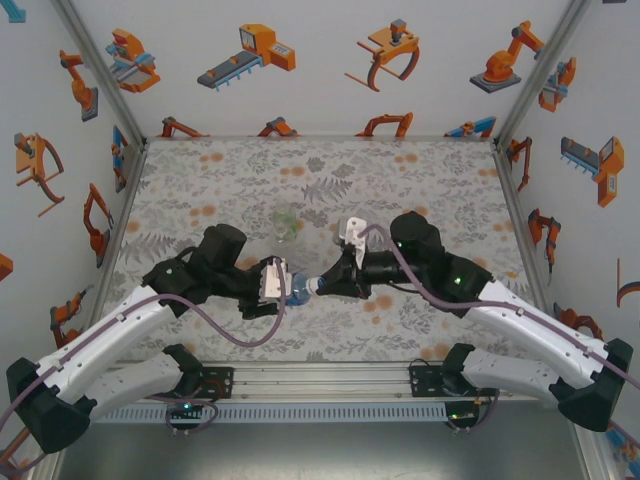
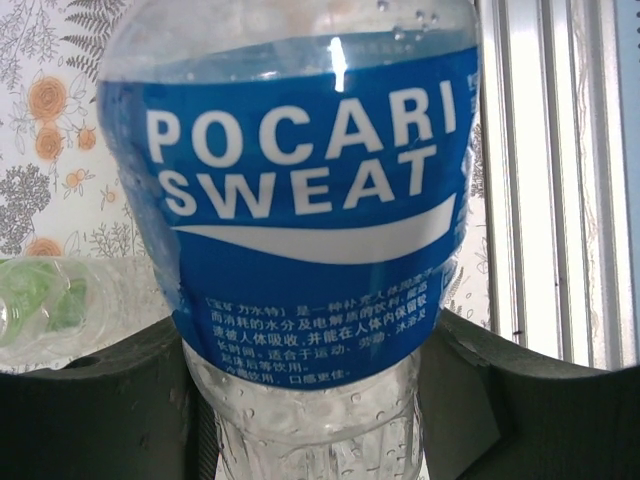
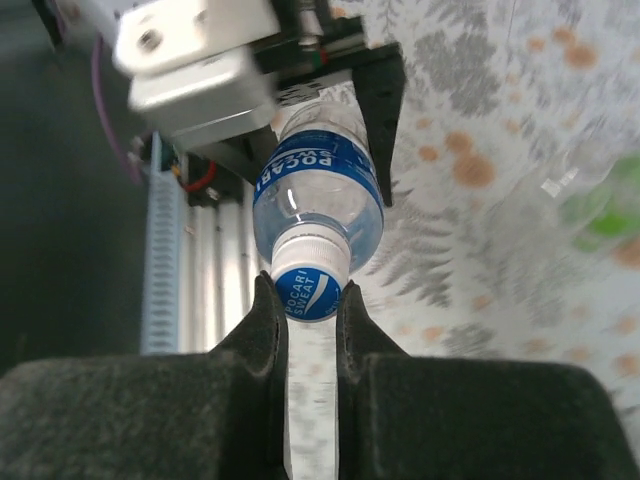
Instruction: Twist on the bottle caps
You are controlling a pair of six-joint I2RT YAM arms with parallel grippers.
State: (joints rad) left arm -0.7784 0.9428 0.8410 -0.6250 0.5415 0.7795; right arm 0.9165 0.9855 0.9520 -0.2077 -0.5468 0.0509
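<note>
My left gripper (image 1: 283, 285) is shut on the blue-label bottle (image 1: 297, 291), holding it off the table with its neck towards the right arm. In the left wrist view the bottle (image 2: 300, 200) sits between the dark fingers (image 2: 520, 400). A white bottle cap with a blue top (image 3: 309, 277) sits on the bottle's neck (image 3: 318, 195). My right gripper (image 3: 307, 295) is shut on this cap, one fingertip on each side. From above, the right gripper (image 1: 320, 287) meets the bottle at the table's middle. A green-tinted bottle (image 1: 285, 222) lies behind on the table.
The green-tinted bottle (image 2: 40, 300) lies left of the held bottle and blurred at the right (image 3: 600, 200). An aluminium rail (image 1: 320, 380) runs along the near edge. Walls with printed robots (image 1: 320, 60) enclose the patterned table (image 1: 420, 180).
</note>
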